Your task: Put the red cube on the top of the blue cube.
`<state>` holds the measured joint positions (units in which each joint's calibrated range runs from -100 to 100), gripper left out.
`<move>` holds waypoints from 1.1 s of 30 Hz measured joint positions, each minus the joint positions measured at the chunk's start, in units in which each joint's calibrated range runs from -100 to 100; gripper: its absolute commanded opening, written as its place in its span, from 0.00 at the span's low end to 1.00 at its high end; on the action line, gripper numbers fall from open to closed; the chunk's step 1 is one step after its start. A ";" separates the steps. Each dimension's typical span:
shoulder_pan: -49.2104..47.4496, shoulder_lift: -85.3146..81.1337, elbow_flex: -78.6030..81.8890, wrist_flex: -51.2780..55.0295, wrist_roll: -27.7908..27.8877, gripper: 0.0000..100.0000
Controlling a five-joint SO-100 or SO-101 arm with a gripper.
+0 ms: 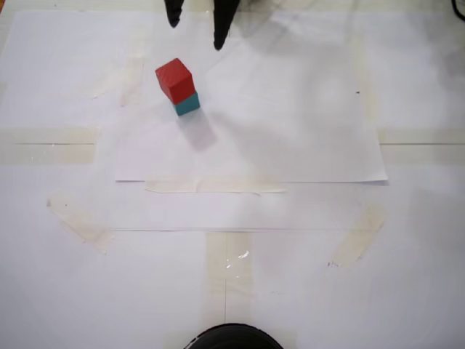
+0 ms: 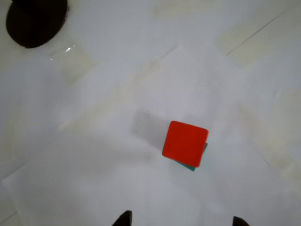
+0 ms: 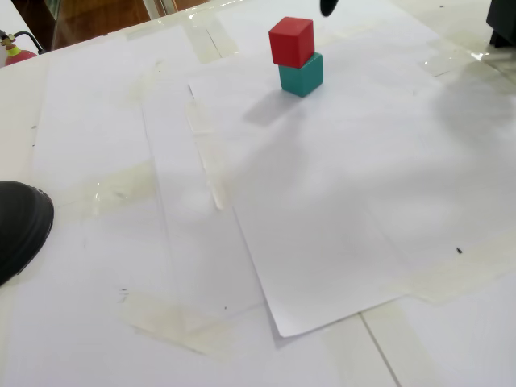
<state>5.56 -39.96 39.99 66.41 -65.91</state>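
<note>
While no brand, label or writing can be read anywhere, white paper sheets [image 1: 290, 145] taped down with pale strips cover the surface [image 1: 43, 291], leaving wide bare room on every side of the stack. Cut off at frame edges, a dark rounded object [image 1: 232, 338] shows only in part in both fixed views and the wrist view. The claw [image 1: 196, 29] hangs spread and empty above and just beyond the stack, only its two dark fingertips [image 1: 220, 33] in view. The red cube [image 1: 174, 78] sits on top of the blue cube [image 1: 187, 104], slightly askew; in the wrist view it hides all but a teal sliver.
</note>
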 measured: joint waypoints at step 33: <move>-1.10 -44.95 19.88 3.01 28.13 0.00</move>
<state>4.46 -84.90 59.87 69.42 -37.78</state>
